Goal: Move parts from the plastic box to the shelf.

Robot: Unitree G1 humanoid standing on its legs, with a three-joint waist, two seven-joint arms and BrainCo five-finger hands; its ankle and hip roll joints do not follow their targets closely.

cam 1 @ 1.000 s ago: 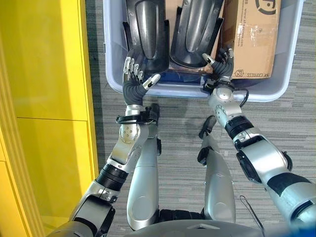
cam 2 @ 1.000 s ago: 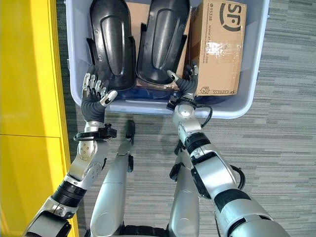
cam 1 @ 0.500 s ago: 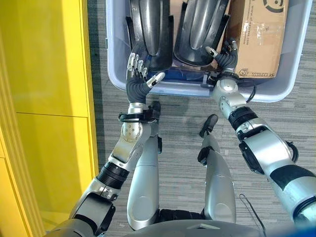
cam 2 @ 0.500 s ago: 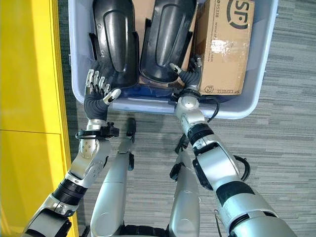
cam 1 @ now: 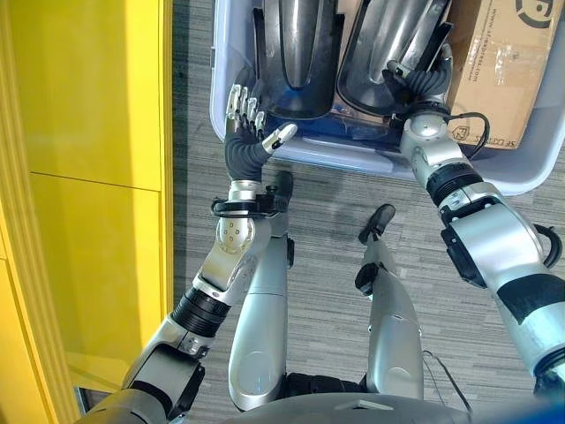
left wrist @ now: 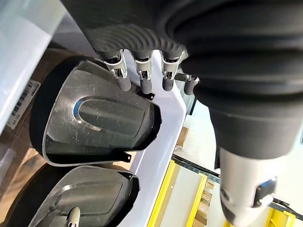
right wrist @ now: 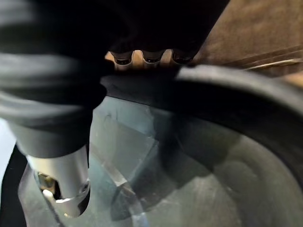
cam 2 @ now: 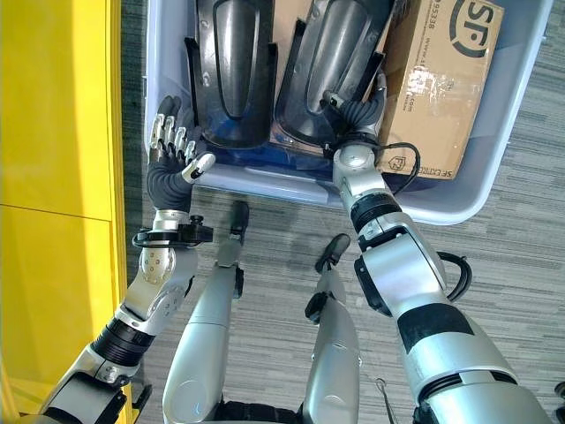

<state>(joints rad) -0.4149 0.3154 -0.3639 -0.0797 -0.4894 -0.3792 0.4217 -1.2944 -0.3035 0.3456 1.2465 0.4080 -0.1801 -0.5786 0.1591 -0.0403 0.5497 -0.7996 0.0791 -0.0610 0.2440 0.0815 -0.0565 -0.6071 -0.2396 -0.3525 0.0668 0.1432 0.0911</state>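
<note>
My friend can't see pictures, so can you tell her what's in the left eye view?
Two robot hands reach into a grey plastic box holding two black parts and a cardboard box. The right hand rests on the right part; the open left hand is beside the left part. A yellow shelf stands left.

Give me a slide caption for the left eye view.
Both hands, left and right, reach two black moulded parts in a pale plastic box.

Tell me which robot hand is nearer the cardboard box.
Right. The right robot hand sits on the rim of the right black part, just beside the cardboard box; the left robot hand is at the bin's near left corner.
</note>
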